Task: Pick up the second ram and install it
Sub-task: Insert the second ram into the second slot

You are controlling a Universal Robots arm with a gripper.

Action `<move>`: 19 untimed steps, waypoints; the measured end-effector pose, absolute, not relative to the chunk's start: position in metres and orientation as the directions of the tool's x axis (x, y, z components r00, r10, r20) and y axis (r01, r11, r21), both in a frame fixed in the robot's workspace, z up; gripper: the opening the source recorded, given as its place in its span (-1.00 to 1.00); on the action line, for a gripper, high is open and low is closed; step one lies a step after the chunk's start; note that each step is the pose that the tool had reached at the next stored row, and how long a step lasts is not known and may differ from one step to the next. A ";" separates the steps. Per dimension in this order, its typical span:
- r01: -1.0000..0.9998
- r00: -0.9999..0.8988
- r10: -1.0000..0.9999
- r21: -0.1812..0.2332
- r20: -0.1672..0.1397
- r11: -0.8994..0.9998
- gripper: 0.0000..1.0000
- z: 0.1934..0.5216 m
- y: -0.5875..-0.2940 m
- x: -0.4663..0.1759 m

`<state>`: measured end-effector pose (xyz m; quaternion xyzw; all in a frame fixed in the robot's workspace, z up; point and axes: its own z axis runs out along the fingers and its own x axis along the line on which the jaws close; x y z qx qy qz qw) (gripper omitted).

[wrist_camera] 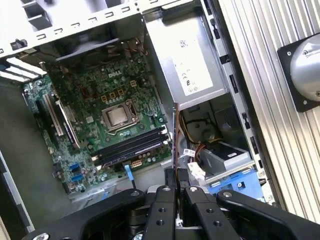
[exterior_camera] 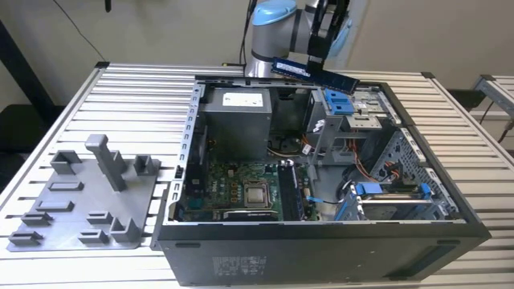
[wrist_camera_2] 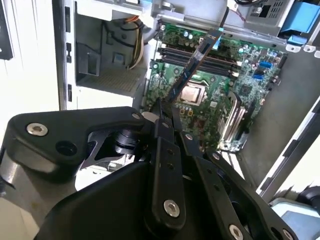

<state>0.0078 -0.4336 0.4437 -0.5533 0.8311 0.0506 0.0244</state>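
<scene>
Slatted bench (exterior_camera: 72, 120) carries open case (exterior_camera: 321, 253). Second ram (exterior_camera: 313, 72) hangs tilted at the case's 12 o'clock, pinched edgewise in narrow jaws. Risk: tilted stick meets memory slots (wrist_camera: 132, 145) crooked, jams, or slips the thin grip.

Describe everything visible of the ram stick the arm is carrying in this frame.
The second ram is a slim, long, flat stick with a dark board and a pale blue-white label. The claw is shut on it and holds it in the air above the open computer case, tilted, with its end on the exterior view's right lower. In both wrist views it appears edge-on over the motherboard.
</scene>
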 end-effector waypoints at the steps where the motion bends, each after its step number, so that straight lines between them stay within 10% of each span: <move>1: -0.917 -0.398 -0.912 0.057 -0.096 0.394 -0.74 0.443 -0.434 0.008; 19: -0.814 -0.581 -0.809 0.061 -0.094 0.577 -0.74 0.431 -0.433 0.006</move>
